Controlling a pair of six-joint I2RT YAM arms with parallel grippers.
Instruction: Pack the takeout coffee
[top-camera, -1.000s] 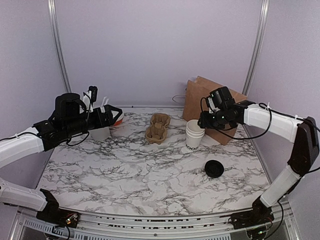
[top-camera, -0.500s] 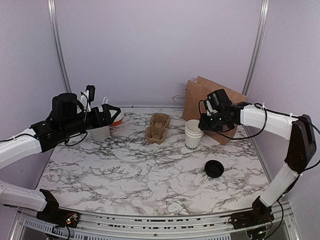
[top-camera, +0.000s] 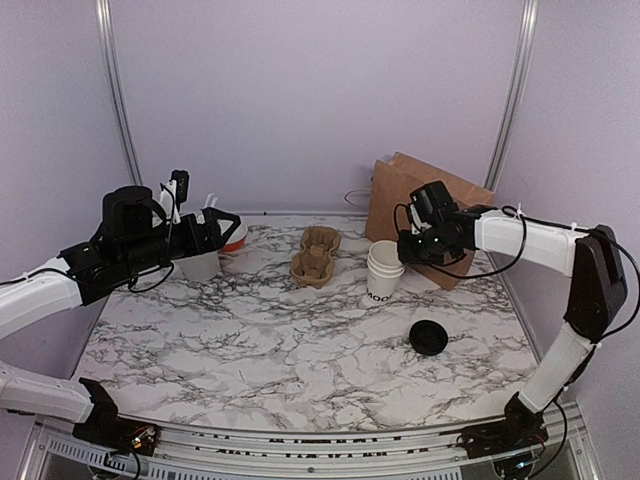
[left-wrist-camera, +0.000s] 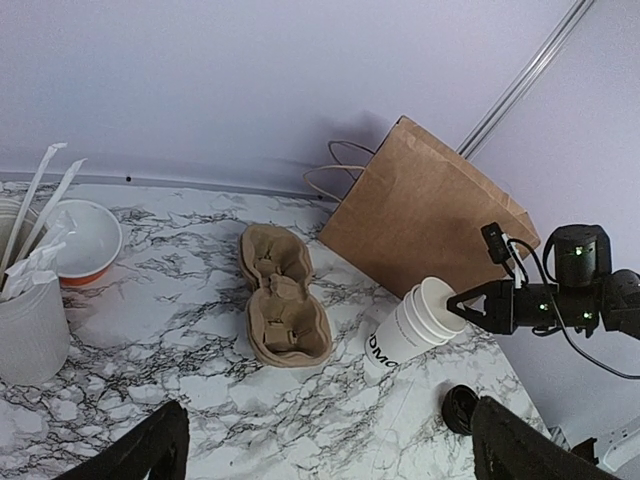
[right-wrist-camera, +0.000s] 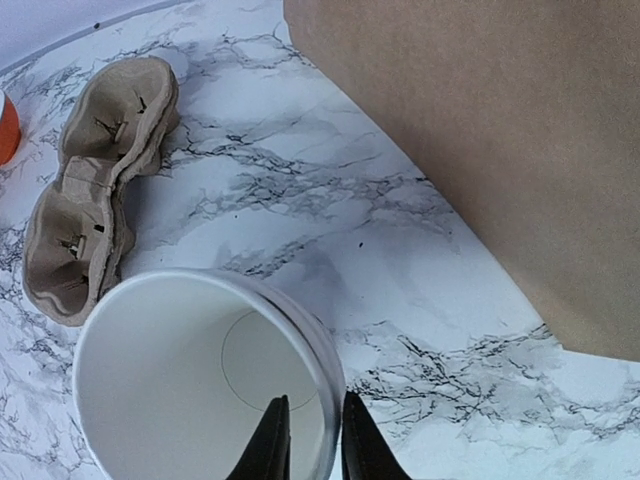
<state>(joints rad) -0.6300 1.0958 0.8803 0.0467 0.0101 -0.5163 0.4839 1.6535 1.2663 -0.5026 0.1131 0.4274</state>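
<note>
Half cup (right-wrist-camera: 190, 385) cropped (rt tool (right-wrist-camera: 312, 425) on rim).

Pale lilac walls (top-camera: 300, 100) close in a small booth on three sides, with slim silver metal posts (top-camera: 112, 90) rising at the two back corners. A white tabletop (top-camera: 250, 350) veined in dark grey marble pattern spreads below, under soft, even light

On the marble table (top-camera: 250, 340) are recorded: stacked white paper cups (top-camera: 385, 275), the lowest lettered in black, the top rim met by the right gripper (top-camera: 403, 250); a black lid (top-camera: 428, 337), laid apart; a brown paper bag (top-camera: 395, 195); a cardboard cup carrier (top-camera: 316, 257); the left gripper (top-camera: 226, 230), fingers spread, near a utensil holder (top-camera: 200, 267).
</note>
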